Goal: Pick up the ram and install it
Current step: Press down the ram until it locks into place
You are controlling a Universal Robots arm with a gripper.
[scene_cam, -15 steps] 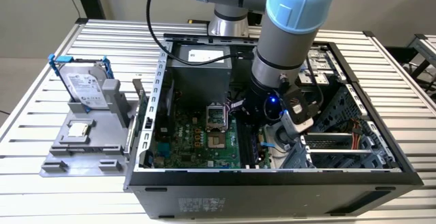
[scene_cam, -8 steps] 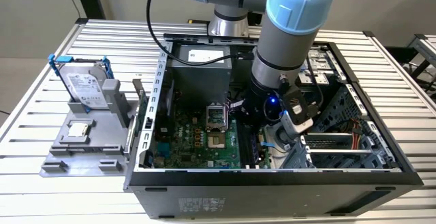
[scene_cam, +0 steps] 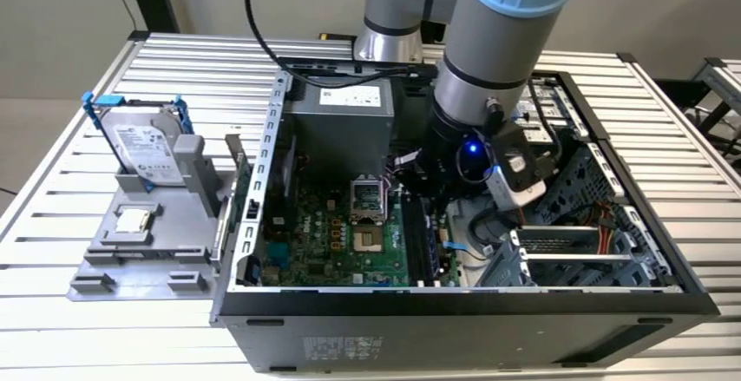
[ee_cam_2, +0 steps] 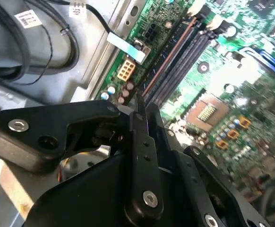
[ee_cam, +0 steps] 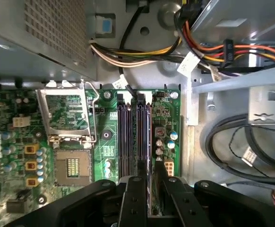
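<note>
Claw (ee_cam: 149,189) open over the ram (ee_cam: 150,156) (edge-on) — sitting over the memory slots (ee_cam: 128,137); slight tilt could jam it against a slot wall.

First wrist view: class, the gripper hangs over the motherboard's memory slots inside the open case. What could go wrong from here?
1. The ram below the open gripper may not line up exactly with the memory slots. Pressing it down crooked could jam it or strain the motherboard.
2. The broad black fingers are close to the small capacitors beside the slots and might knock them.
</note>
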